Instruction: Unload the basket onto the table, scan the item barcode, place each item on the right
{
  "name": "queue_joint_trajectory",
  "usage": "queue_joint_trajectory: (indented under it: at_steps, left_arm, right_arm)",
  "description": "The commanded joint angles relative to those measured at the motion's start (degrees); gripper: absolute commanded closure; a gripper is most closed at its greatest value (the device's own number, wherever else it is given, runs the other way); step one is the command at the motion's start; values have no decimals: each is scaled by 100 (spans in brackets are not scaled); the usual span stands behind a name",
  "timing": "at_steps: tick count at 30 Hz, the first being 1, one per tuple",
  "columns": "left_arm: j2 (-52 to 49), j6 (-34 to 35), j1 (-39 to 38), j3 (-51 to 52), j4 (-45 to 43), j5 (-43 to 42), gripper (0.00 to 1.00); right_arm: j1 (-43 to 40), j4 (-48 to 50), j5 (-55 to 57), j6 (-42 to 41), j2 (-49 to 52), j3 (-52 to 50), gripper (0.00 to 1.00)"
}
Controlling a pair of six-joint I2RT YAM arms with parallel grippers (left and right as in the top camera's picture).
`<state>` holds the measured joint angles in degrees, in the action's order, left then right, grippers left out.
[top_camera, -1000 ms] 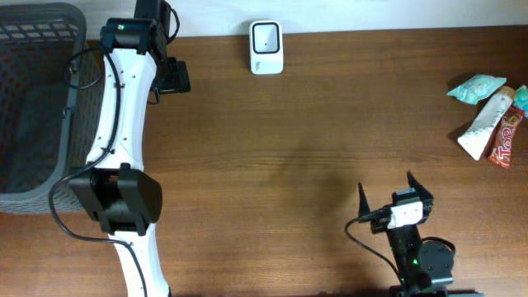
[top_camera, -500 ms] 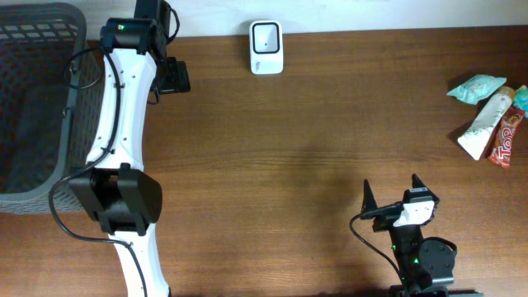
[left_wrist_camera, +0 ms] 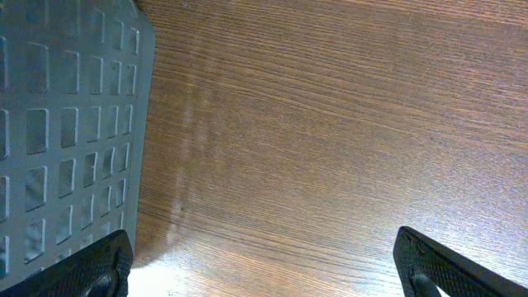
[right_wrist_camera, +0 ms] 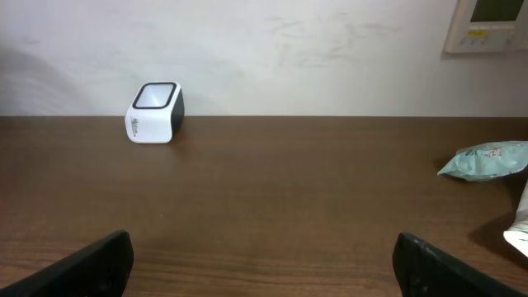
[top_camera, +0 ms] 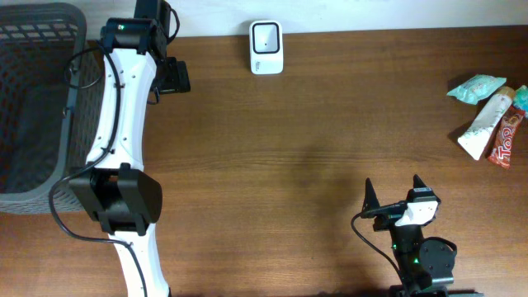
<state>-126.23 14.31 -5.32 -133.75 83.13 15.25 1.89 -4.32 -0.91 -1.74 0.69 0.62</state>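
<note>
Left end effector [left_wrist_camera: 264,268] partly hidden by its arm; basket [top_camera: 33,49] cropped.

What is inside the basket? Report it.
In the basket only bare mesh floor shows; no item visible. The left arm covers its lower right corner, and its left edge is out of frame.

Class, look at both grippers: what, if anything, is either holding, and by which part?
Nothing is held: the left gripper and right gripper both stand open and empty.

White scanner [top_camera: 266,47] upright, far edge; tube [top_camera: 487,124], teal packet [top_camera: 476,88], candy bar [top_camera: 505,139] clustered right.
</note>
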Motion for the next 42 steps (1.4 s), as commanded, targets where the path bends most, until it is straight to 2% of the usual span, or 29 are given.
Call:
queue_joint_trajectory:
  at_steps: [1, 10, 13, 17, 19, 21, 22, 26, 30, 33, 36, 40, 42]
  left_arm:
    - [-39, -50, 13, -9, -7, -2, 1]
    - [-39, -50, 9, -9, -4, -2, 1]
    - [2, -50, 9, -11, 245, 39, 1]
    - [610, -46, 4, 304, -55, -699, 1]
    - [1261, -48, -15, 1152, -726, -925, 1]
    - [2310, -33, -70, 2763, -1956, -1143, 1]
    - [2667, -111, -127, 3294, -2269, -1137, 1]
    - [4273, -780, -509, 5692, -3904, -1141, 1]
    - [6146, -883, -522, 7965, -4983, -1029, 1]
    - [7770, -885, -463, 9132, -4953, -940, 1]
    - [8959, -885, -463, 9462, -4503, -905, 1]
    - [9589, -885, -463, 9833, -4433, -861, 1]
    - [9949, -887, -461, 10242, -4793, -791, 1]
  right_arm:
    - [-42, -39, 94, -70, -50, -31, 1]
    - [-42, -39, 94, -68, -48, -28, 1]
    - [-42, -39, 94, -68, -50, -28, 1]
    - [-42, -39, 94, -68, -50, -28, 1]
    - [-42, -37, 94, -68, -50, -28, 1]
    - [-42, -37, 94, -68, -48, -28, 1]
    - [-42, -39, 94, -68, -50, -28, 1]
    - [-42, -37, 94, -68, -48, -28, 1]
    - [-42, -39, 94, -70, -48, -28, 1]
    - [-42, -39, 94, -68, -50, -28, 1]
    - [-42, -39, 94, -70, -48, -28, 1]
    - [-42, -39, 94, -68, -50, -28, 1]
    - [-42, -39, 94, -70, -48, -28, 1]
